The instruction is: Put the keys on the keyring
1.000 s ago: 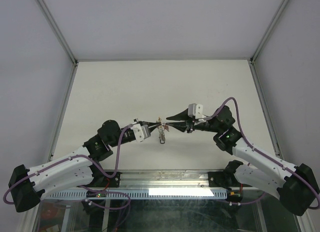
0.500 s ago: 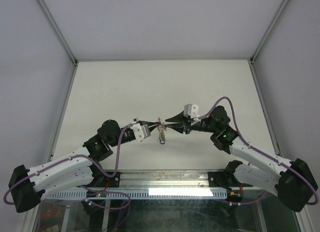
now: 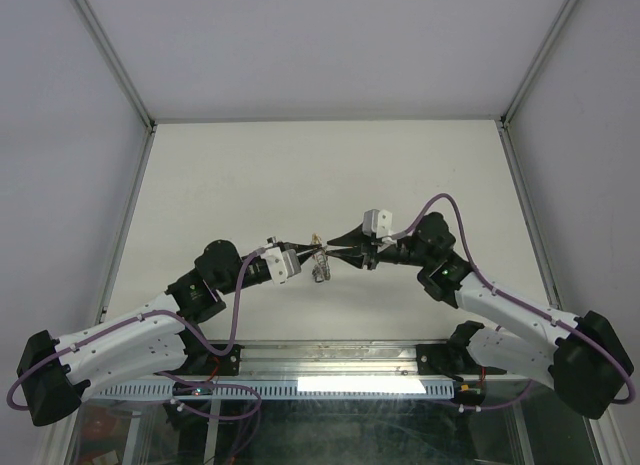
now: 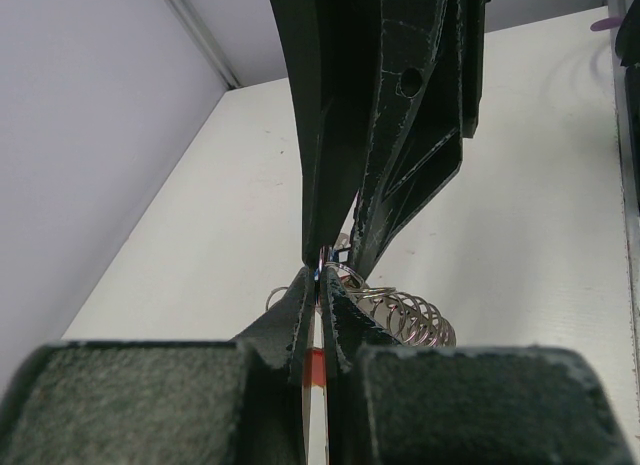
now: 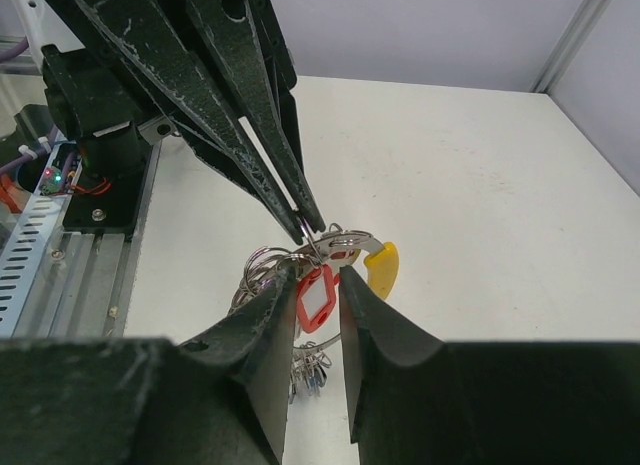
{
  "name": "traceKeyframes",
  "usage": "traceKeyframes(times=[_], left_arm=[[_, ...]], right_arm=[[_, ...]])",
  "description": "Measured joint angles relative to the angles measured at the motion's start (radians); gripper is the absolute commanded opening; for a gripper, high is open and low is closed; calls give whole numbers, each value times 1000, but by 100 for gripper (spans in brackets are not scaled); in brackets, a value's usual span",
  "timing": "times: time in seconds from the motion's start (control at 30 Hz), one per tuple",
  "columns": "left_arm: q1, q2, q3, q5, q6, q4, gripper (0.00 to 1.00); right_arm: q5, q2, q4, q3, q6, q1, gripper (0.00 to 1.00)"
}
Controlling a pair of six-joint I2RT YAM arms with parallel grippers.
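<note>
Both grippers meet above the middle of the table. The keyring, a thin silvery hoop with a yellow section, hangs between them. My left gripper comes in from above in the right wrist view and is shut on the hoop's wire. My right gripper is part open around the red plastic tag of one key, right under the hoop. Several more keys and small rings dangle below. From above, the left gripper and right gripper stand tip to tip with the bunch beneath.
The white table is walled by pale panels and metal posts. A metal rail and the arm bases run along the near edge. The left arm's base with cabling shows at the left of the right wrist view.
My right wrist and forearm have shifted a little to the left, toward the left gripper. The left arm has stayed put and both jaw openings are unchanged.
</note>
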Motion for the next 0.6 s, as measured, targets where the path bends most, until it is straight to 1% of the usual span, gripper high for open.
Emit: traceKeyframes(times=[0.17,0.4,0.6], left_arm=[[0,0,0,0,0,0,0],[0,0,0,0,0,0,0],[0,0,0,3,0,1,0]], right_arm=[[19,-12,-2,-6,-13,2,26],[50,-98,-74,-10,-90,3,27],[51,-96,-105,-9,-124,3,27]])
